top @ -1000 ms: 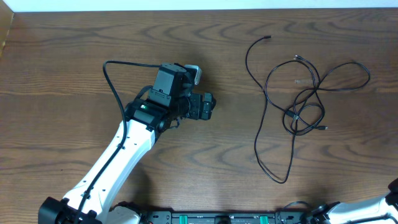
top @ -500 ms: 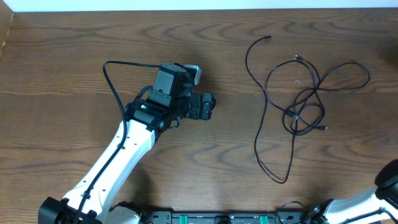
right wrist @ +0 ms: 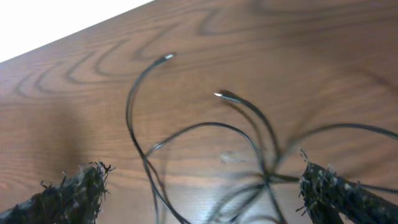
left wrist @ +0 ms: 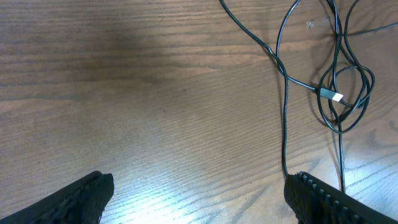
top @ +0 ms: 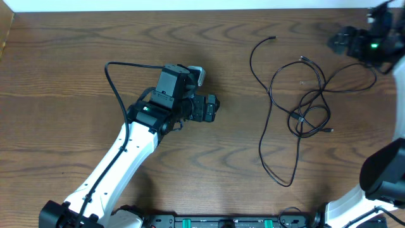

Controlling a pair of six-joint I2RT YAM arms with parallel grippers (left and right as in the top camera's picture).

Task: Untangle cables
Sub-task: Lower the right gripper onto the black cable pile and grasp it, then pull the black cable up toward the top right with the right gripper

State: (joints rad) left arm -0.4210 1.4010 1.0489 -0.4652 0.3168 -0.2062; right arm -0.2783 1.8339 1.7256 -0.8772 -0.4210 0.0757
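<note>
From above, the cables [top: 304, 104] lie in a loose black snarl toward 3 o'clock on the worktop [top: 63, 63]. Their loops cross in a knot, long tails run down toward 5 o'clock and free ends point up toward 1. The left tool [top: 214, 107] hovers near the middle, released and holding nothing, well apart from the cords. The right tool [top: 335, 42] hangs at 2 o'clock, just beyond the outermost loop. In the left wrist view, that tool's fingers [left wrist: 68, 199] stand wide with bare wood between them. The knot [left wrist: 341, 99] is off at 2 o'clock with a small plug [left wrist: 336, 98] sitting inside it. If that plug gets dragged through the wrong loop, I'd expect the knot to cinch rather than open. The right wrist view is blurred, but its fingers [right wrist: 62, 199] are spread with nothing gripped, and two plug ends [right wrist: 221, 94] arch up at 12. My worry is that a grab there pinches two overlapping strands at once, or closes on air. With only one end pulled, the whole bundle may simply slide across the wood, tangle intact.
</note>
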